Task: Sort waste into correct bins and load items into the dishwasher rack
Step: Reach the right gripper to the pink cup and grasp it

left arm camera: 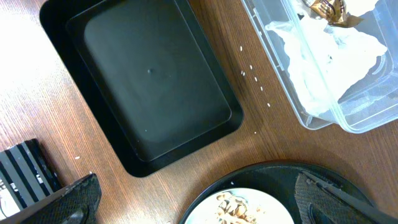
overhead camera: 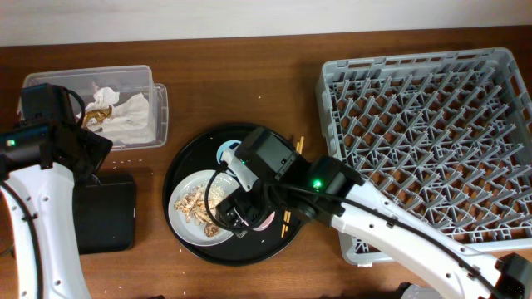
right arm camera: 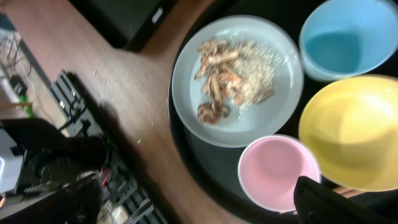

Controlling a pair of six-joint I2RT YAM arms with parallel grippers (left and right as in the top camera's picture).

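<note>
A brown wooden table (overhead camera: 249, 75) with fine grain shows in each view, evenly lit, with a soft pale sheen on the wood and only faint shadows. Beyond the table's far edge in the overhead view runs a pale strip (overhead camera: 249, 15), too plain to tell whether it is wall or floor. A few white specks (left arm camera: 252, 70) lie scattered on the table, and toward the table's edge in the right wrist view sits a blurred clutter of cables (right arm camera: 15, 87).
</note>
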